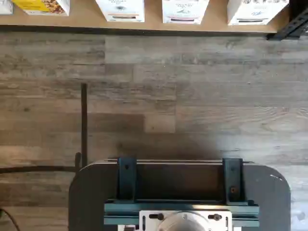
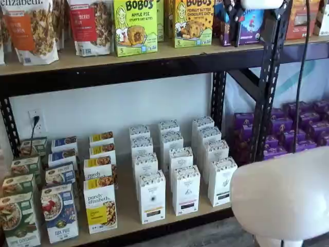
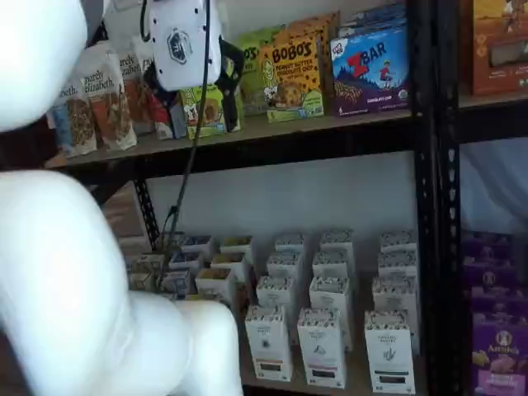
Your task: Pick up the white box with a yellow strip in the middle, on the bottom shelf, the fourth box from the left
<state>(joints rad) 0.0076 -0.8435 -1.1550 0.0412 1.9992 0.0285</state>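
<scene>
The white box (image 2: 152, 197) stands at the front of its row on the bottom shelf (image 2: 126, 218), right of the yellow purely elizabeth box (image 2: 99, 207). It also shows in a shelf view (image 3: 268, 342) and in the wrist view (image 1: 120, 9), where only its lower part is seen. In both shelf views my gripper (image 3: 195, 92) hangs high up, level with the top shelf and far above the white box. Its black fingers (image 3: 231, 70) stand apart, open, with nothing between them. In a shelf view the gripper (image 2: 234, 21) shows as dark fingers and part of its white housing under the frame's top edge.
More white cartons (image 2: 186, 189) (image 2: 222, 181) stand right of the target, each with rows behind. Green and blue boxes (image 2: 59, 212) fill the left. Purple boxes (image 2: 298, 126) sit past the black upright (image 2: 267, 87). The white arm (image 3: 74, 247) hides the shelf's left part. A dark mount (image 1: 180, 192) hangs over the wood floor.
</scene>
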